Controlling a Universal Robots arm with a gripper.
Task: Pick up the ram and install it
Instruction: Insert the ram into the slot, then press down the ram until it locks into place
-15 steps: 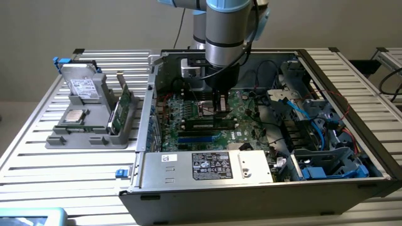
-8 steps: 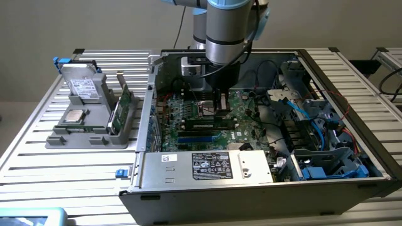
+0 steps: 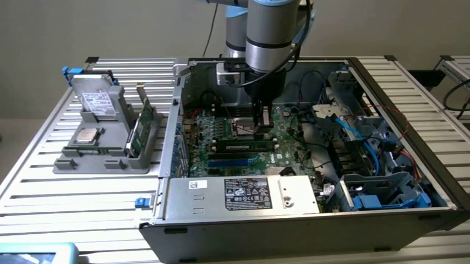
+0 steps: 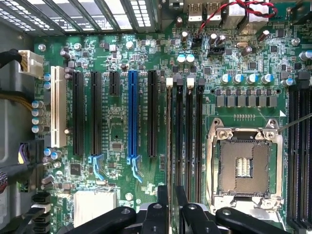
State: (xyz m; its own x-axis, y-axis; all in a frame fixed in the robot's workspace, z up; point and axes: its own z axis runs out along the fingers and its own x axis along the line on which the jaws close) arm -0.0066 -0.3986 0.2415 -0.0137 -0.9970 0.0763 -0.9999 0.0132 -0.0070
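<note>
the computer case (image 3: 294,236) stands open on the worktop (image 3: 66,192), with a holder (image 3: 96,162) just beside it on the exterior view's left. in the holder a drive (image 3: 97,102) stands at the back, a chip (image 3: 88,135) lies before it, and a card (image 3: 145,124) stands upright on the side nearest the case. the motherboard (image 3: 220,132) lies flat on the case floor. the ram (image 3: 246,146) sits in a slot between the processor socket (image 4: 243,163) and the row of expansion slots (image 4: 132,114). the tool (image 3: 263,127) hangs over the board, near the ram. a power supply (image 3: 242,195) sits along the case's near edge, with a drive cage (image 3: 382,190) beside it on the exterior view's right.
</note>
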